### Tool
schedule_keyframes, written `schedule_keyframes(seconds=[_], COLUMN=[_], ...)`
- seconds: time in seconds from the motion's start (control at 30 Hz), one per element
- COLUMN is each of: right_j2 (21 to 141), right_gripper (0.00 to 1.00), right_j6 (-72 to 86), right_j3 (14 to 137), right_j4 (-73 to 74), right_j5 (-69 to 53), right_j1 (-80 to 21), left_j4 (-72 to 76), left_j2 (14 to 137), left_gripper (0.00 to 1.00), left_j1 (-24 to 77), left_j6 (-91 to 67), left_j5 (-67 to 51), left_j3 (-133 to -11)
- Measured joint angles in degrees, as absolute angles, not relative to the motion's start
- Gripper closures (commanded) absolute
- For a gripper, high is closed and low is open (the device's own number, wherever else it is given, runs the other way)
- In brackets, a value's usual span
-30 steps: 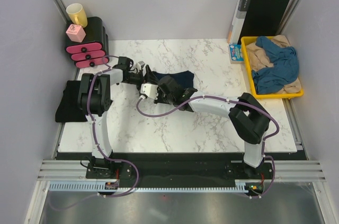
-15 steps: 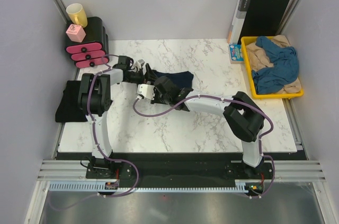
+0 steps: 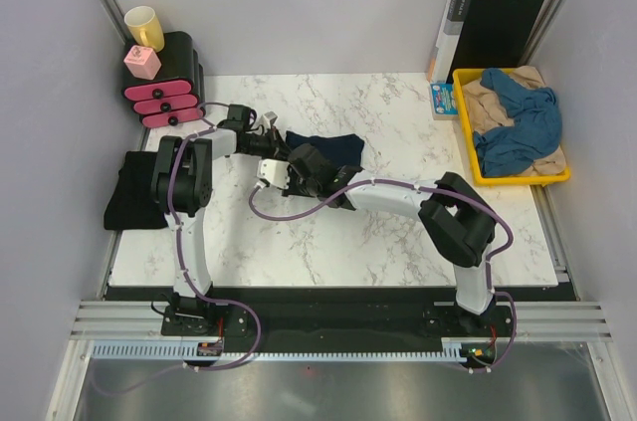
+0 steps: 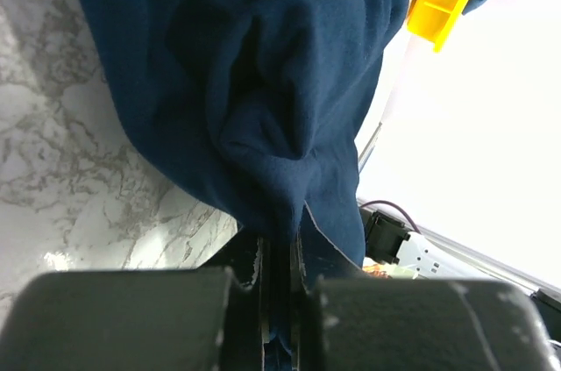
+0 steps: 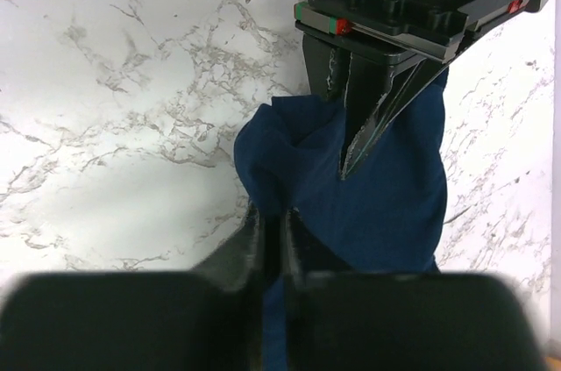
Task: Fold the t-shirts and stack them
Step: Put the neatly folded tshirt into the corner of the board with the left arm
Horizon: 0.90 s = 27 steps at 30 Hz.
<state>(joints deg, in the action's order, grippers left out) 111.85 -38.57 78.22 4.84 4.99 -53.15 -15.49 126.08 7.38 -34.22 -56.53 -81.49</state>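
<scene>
Between my left claw (image 4: 279, 253) and right claw (image 5: 273, 229), both pinching it, the navy shirt (image 4: 263, 64) bunched; I feared pulling would slip it.

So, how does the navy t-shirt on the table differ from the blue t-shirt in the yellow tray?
The navy t-shirt is much darker than the blue t-shirt. The navy t-shirt lies on the marble table; the blue t-shirt lies in the yellow tray over beige cloth. The left claw and the right claw both pinch the navy t-shirt; nothing holds the blue t-shirt. Both are bunched, not yet folded.
</scene>
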Motion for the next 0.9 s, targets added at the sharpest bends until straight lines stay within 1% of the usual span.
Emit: schedule_keyframes(seconds=[0.03,0.07,0.1,0.17,0.37,0.5,0.63,0.9], right_j2=[111.85,111.85,111.85,111.85,111.44,108.97,104.79,97.21], right_gripper=[0.42,0.28,0.11,0.08,0.07,0.07,0.05,0.05], right_j6=[-38.44,-38.17,-38.24,-38.13,-38.24,-37.52,-35.66,-35.33], right_j3=[78.22,78.22,78.22,78.22,78.17,77.52,77.25,76.75], right_j4=[4.86,4.86,4.80,4.64,4.78,5.63,6.94,7.84], right_j5=[5.02,4.99,4.99,4.97,5.37,6.42,10.31,20.45], right_j1=[-53.15,-53.19,-53.28,-53.58,-54.06,-52.82,-49.17,-39.59], left_j4=[-15.35,-15.22,-15.20,-15.00,-15.03,-16.27,-19.27,-30.94], left_j2=[126.08,126.08,126.08,126.08,126.08,125.62,124.09,117.93], left_gripper=[0.98,0.98,0.98,0.98,0.98,0.98,0.98,0.98], left_j1=[7.44,7.49,7.53,7.53,7.53,7.53,7.14,4.32], left_j6=[-34.24,-34.24,-34.24,-34.24,-34.17,-33.19,-30.09,-18.39], left_j5=[-56.60,-56.55,-56.55,-56.51,-56.36,-55.44,-54.02,-50.46], left_j3=[-81.49,-81.49,-81.49,-81.49,-81.49,-81.47,-81.41,-82.00])
